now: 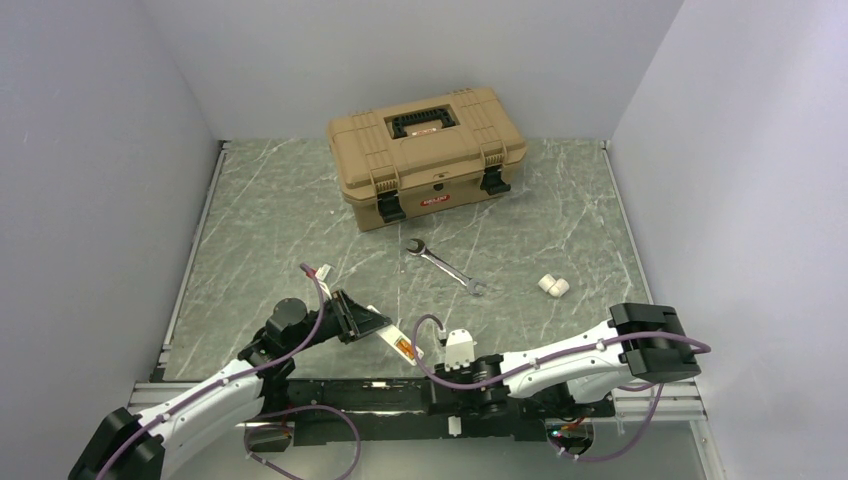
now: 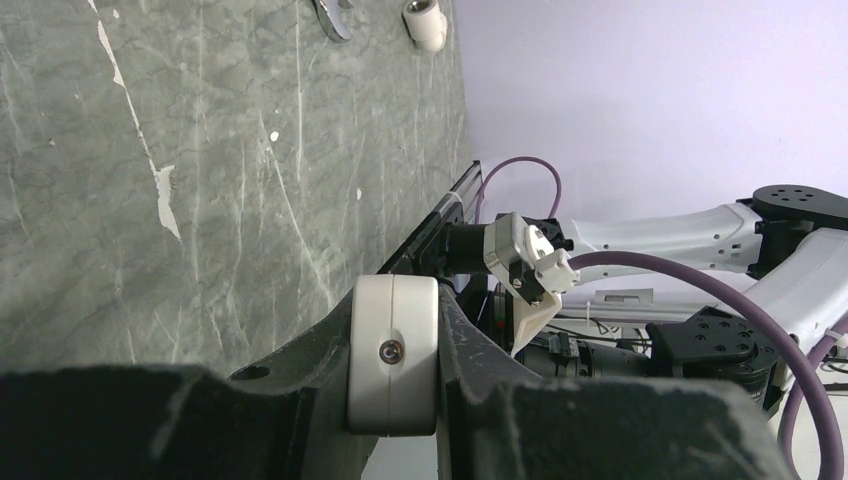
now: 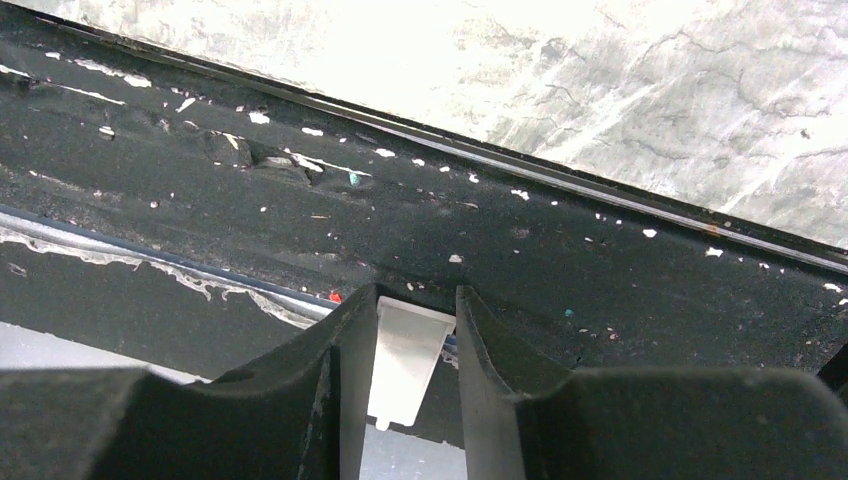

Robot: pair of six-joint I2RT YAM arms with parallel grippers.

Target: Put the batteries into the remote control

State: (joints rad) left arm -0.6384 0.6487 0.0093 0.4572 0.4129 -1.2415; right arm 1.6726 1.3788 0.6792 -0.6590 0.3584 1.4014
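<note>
Judged light, stiff and slippery, the remote control [image 1: 403, 349] is pinched across its sides by the left pincer [image 2: 395, 330], the right pincer still closing on a thin white tab [image 3: 405, 360].

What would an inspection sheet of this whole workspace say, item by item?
Surface: grey-green white-veined tabletop.
Job's things: slim white remote control, orange-brown recess up, held at the near edge.
Clutter: tan plastic toolbox, latched shut, at the back; steel wrench in front of it; white pipe elbow lying to the right.
Grippers: left gripper shut on the remote; right gripper closing on a small flat white piece.
Cables: purple cables loop along both arms.
Surroundings: plain pale walls on three sides.
</note>
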